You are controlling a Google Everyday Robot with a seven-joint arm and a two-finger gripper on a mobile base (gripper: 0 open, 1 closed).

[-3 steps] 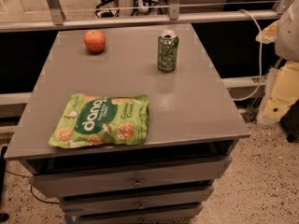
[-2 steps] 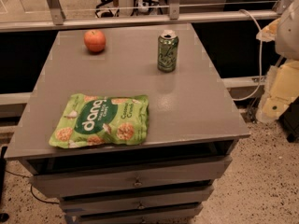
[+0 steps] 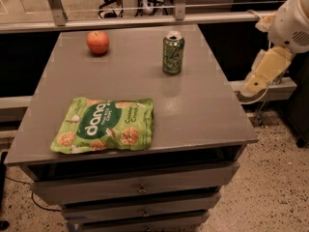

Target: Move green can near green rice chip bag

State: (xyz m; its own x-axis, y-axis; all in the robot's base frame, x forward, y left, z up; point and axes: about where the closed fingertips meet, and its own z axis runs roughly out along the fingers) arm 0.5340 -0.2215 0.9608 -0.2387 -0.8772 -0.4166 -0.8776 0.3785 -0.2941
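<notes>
The green can [image 3: 173, 53] stands upright on the grey table [image 3: 203, 110], at the back right of its top. The green rice chip bag [image 3: 104, 125] lies flat near the front left edge, well apart from the can. My gripper [image 3: 255, 83] is the cream-coloured end of the white arm [image 3: 292, 21]. It hangs off the table's right side, beyond the edge, to the right of the can and not touching it. It holds nothing that I can see.
A red apple [image 3: 98, 42] sits at the back left of the table. The table has drawers [image 3: 140, 187] below its front edge. A metal rail [image 3: 145, 21] runs behind the table. Speckled floor lies to the right.
My arm and gripper have moved to the left, closer to the table's right edge. The can, the bag and the apple have not moved.
</notes>
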